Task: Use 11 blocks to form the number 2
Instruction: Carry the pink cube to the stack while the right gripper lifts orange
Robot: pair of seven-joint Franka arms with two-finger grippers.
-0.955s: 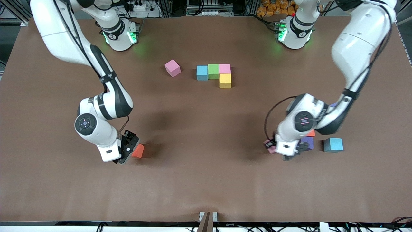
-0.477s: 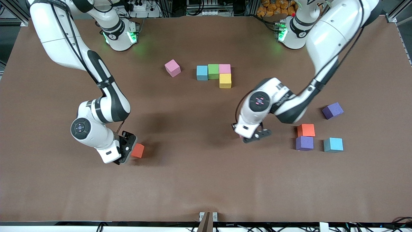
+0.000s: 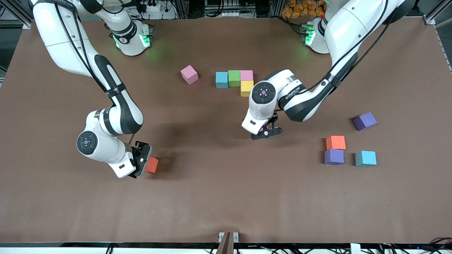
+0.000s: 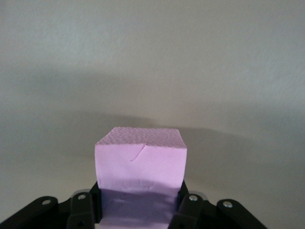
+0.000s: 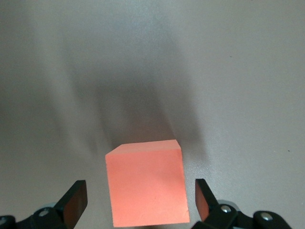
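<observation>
Carrying a pink block (image 4: 139, 164) clamped in the left gripper (image 3: 265, 132) over bare table near the four-cube start of the number 2 (image 3: 234, 80), seven remain; right gripper (image 3: 142, 162) gapes around an orange block (image 5: 147, 182).

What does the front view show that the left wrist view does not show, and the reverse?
Only the front view shows the four joined blocks, the loose pink block, the right claw open around a red block, and four loose blocks toward the left arm's end. Only the left wrist view shows the held pink block plainly, with its creased face. Both show the left claw and the table.
</observation>
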